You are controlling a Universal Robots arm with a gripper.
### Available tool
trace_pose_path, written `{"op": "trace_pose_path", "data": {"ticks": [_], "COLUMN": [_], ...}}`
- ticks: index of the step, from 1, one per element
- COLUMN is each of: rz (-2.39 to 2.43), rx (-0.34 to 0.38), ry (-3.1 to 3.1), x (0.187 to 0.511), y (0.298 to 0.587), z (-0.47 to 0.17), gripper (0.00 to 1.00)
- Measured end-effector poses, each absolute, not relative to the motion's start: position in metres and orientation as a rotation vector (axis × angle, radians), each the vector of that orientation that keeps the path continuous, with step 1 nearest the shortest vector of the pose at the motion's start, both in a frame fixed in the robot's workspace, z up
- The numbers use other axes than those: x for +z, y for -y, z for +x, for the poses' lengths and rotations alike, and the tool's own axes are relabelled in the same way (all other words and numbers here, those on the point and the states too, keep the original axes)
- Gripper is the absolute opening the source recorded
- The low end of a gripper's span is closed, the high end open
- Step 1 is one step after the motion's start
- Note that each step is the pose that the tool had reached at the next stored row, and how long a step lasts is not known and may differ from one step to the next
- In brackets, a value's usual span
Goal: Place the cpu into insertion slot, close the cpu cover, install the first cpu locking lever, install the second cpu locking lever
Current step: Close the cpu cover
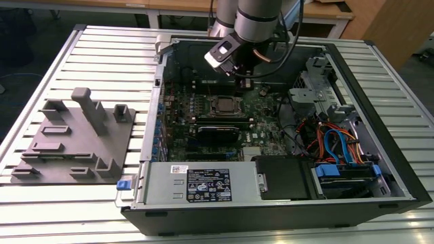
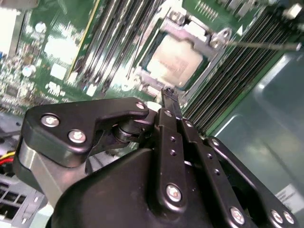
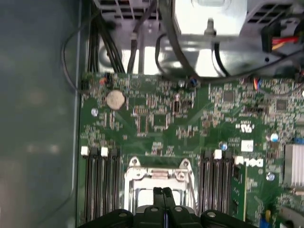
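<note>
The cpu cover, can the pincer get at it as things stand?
Probably yes. The pincer hangs close over the cpu cover, tips together, and nothing lies between them. The memory slots on either side sit low and leave the way down free.

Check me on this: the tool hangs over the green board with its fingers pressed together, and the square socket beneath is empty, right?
Not empty. The second wrist view shows the cpu lying in the insertion slot. The tool does hang over the green board, fingers together.
</note>
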State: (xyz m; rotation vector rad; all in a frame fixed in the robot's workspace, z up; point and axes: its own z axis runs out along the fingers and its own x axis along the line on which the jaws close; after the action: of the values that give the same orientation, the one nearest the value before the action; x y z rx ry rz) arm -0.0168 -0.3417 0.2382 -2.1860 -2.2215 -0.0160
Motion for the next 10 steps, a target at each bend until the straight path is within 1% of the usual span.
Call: {"op": "trace_pose_path", "data": {"ticks": [10], "rz": [-2.162], "rx": [-0.019], "ry": [2.242], "x": [0.221], "y": [0.342], "z": [-0.043], "gripper": [0.10]}}
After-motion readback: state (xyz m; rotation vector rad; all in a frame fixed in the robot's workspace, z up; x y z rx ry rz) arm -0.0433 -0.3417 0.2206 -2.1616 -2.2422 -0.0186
